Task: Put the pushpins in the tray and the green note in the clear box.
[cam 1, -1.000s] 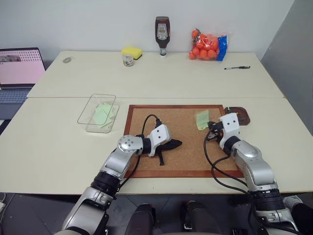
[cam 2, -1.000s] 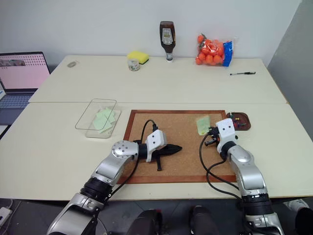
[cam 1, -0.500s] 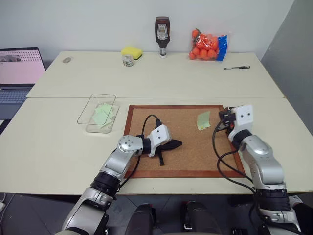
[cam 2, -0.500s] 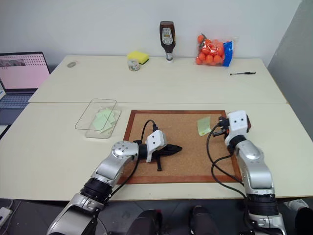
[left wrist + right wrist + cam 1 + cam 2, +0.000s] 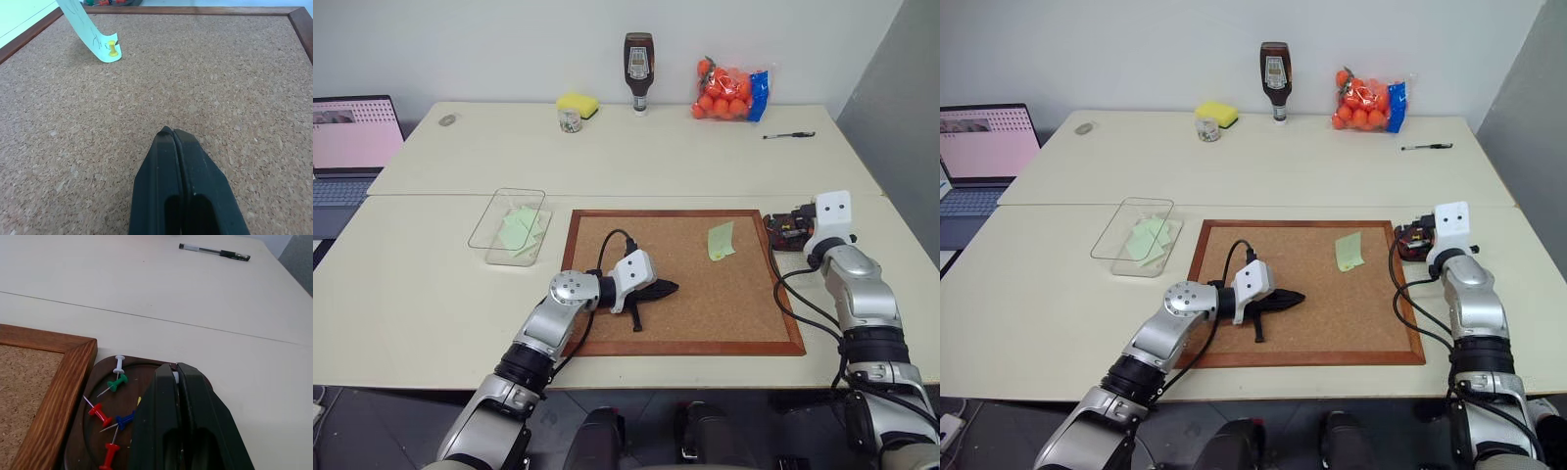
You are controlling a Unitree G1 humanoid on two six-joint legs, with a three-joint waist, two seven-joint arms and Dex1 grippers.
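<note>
The right claw (image 5: 175,382) hangs over the tray (image 5: 85,423), with its two fingers pressed together; whether anything is pinched between them I cannot tell. The tray lies on the desk (image 5: 656,157), just beside the cork board (image 5: 685,284), off the board's corner at about 2 o'clock. In the tray lie several pushpins (image 5: 117,382): a white one, a green one, two red ones and a blue one, all on their sides, and something small and yellow shows next to the finger.

The left claw (image 5: 172,134) is over the middle of the board, a little toward 9 o'clock, and points across it toward 3 o'clock. Its fingers are together and hold nothing.

One green note (image 5: 721,240) is on the board near the 2 o'clock part. A yellow pin (image 5: 113,48) fixes one of its ends to the cork, and the free end curls up from the surface.

The clear box (image 5: 494,223) stands on the desk just beside the board, at about 10 o'clock from it. Some pale green notes (image 5: 521,227) already lie inside it.

At 12 o'clock, far from the board, the desk carries a pen (image 5: 789,135), a bag of oranges (image 5: 730,90), a sauce bottle (image 5: 638,61), a yellow sponge (image 5: 578,104) and a small jar (image 5: 570,119). A laptop (image 5: 352,147) is at 10 o'clock.
</note>
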